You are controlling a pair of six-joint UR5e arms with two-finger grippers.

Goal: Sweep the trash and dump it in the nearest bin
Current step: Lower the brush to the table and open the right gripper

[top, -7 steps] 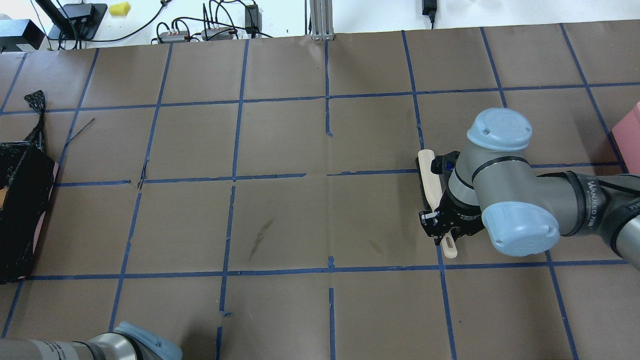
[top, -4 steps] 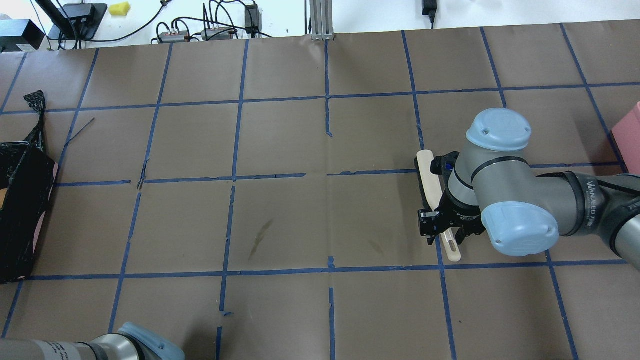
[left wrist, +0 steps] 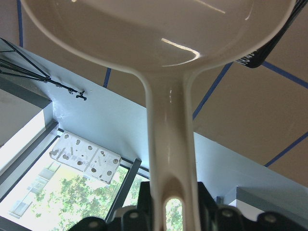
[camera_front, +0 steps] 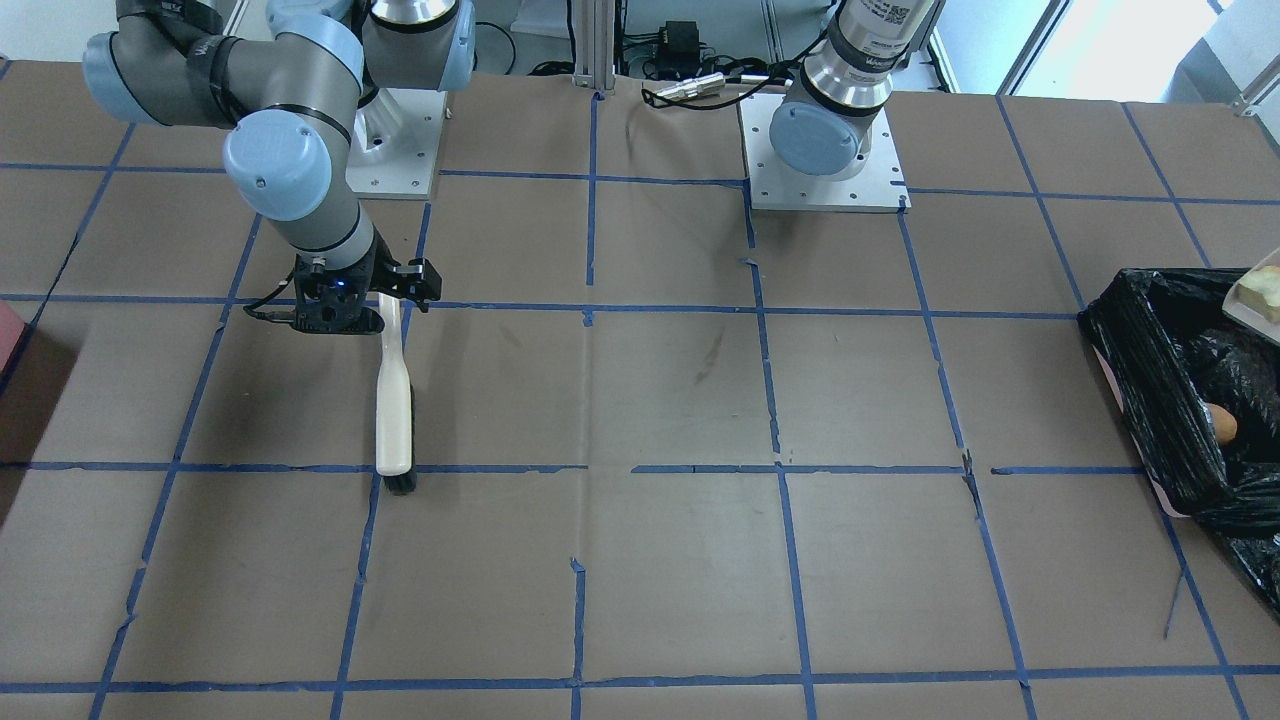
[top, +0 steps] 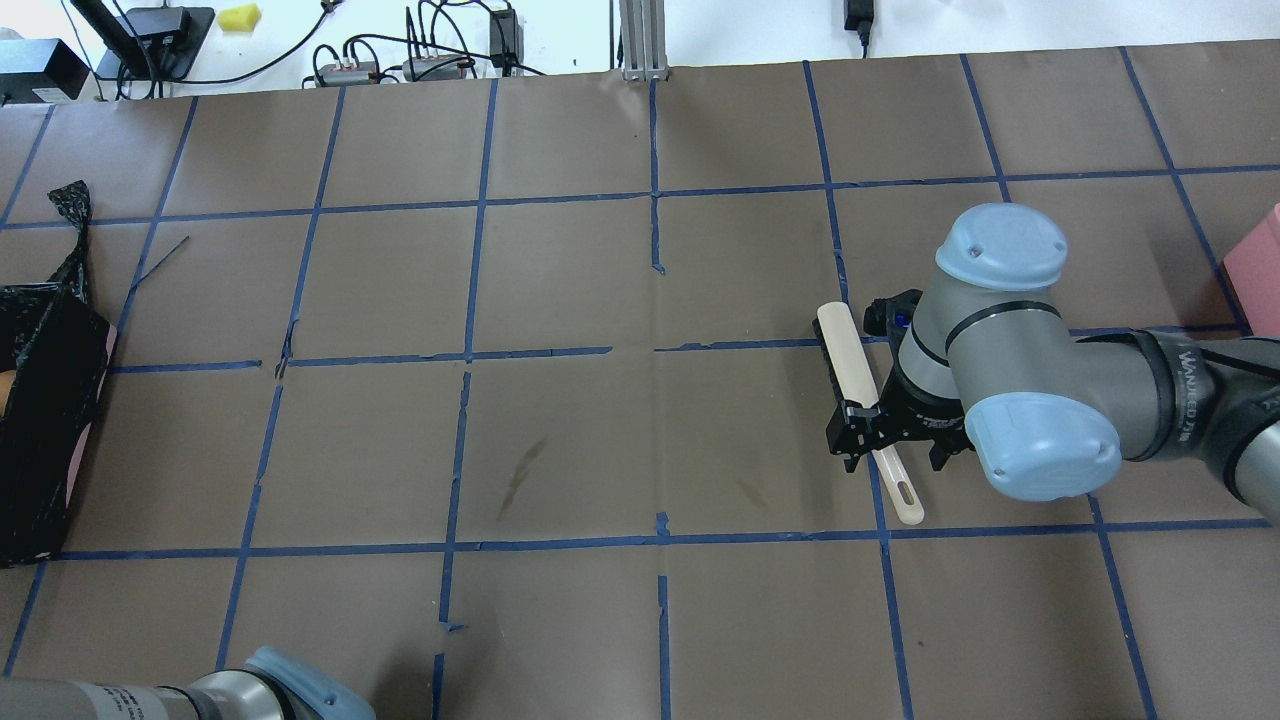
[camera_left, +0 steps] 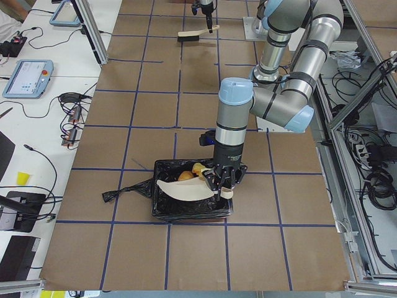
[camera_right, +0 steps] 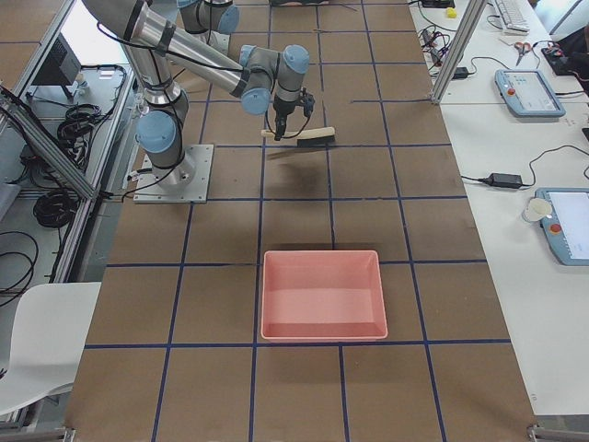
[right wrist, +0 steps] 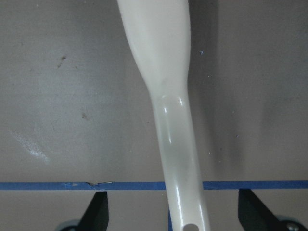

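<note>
Trash (camera_left: 186, 176) is down in the bin (camera_left: 192, 214), directly below the left jaws: an orange-brown lump with pale chunks beside it. They look like light, stiff lumps that would roll, so don't pinch them; carry them on the dustpan (camera_left: 183, 191). Left jaws are clamped on its handle, pan tilted over the bin. Right jaws gape wide either side of the brush (top: 845, 345) handle without touching it; the brush rests on the tabletop (top: 560, 450).

Points right gripper (top: 892, 448) straight down, low over right side, fingers (right wrist: 98, 211) spread wide. Holds left gripper (camera_left: 223, 186) tilted at far left, clamped on dustpan (camera_left: 186, 191).
</note>
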